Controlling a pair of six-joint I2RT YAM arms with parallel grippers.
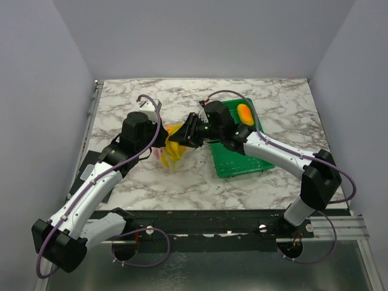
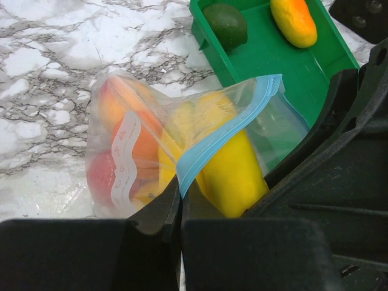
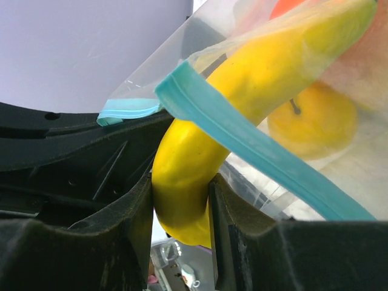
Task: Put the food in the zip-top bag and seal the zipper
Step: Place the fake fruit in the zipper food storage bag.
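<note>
The zip-top bag (image 1: 173,151) hangs above the marble table between the two arms, and the left wrist view shows it (image 2: 106,130) holding oranges and a red piece. My left gripper (image 2: 180,200) is shut on the bag's light blue zipper (image 2: 224,130) at the mouth edge. A yellow banana (image 3: 194,176) is in my right gripper (image 3: 180,200), which is shut on its near end. The banana's far end lies inside the bag's mouth, under the zipper (image 3: 260,145). A round yellow fruit (image 3: 312,121) shows through the plastic. In the top view the right gripper (image 1: 185,134) meets the bag's mouth.
A green tray (image 1: 239,160) sits to the right of the bag, under the right forearm. It holds a dark green piece (image 2: 225,24) and an orange-yellow fruit (image 1: 245,113). Grey walls stand close on three sides of the table.
</note>
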